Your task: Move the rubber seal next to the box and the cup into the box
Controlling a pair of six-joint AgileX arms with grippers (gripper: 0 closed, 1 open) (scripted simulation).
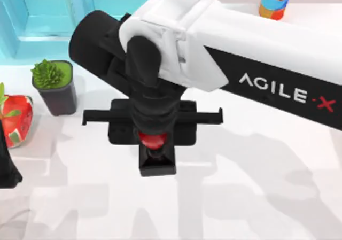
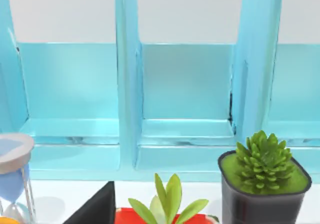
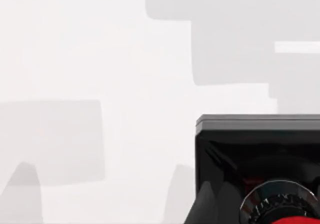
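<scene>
A white table point(image 1: 256, 197) carries soft grey shadows; at its far left stands a translucent turquoise rack point(image 2: 125, 84) with upright dividers and shallow compartments; behind the rack a plain pale wall point(image 2: 185, 12); light is even.

The light is bright and even in all three views. The white table point(image 1: 256, 186) looks almost glowing, and soft grey shadows lie on it in blocky shapes. In the top view a big pale shadow spreads under the right arm point(image 1: 267, 53), and a small darker one sits beside the plant pot point(image 1: 56, 90). The blue box point(image 2: 185, 109) has shiny streaks on its floor and along its dividers. The rubber seal point(image 1: 152, 139) has a glossy red knob, and its black base point(image 3: 255, 149) shows faint gleams in the right wrist view. Edges of things look a bit soft in every view.
</scene>
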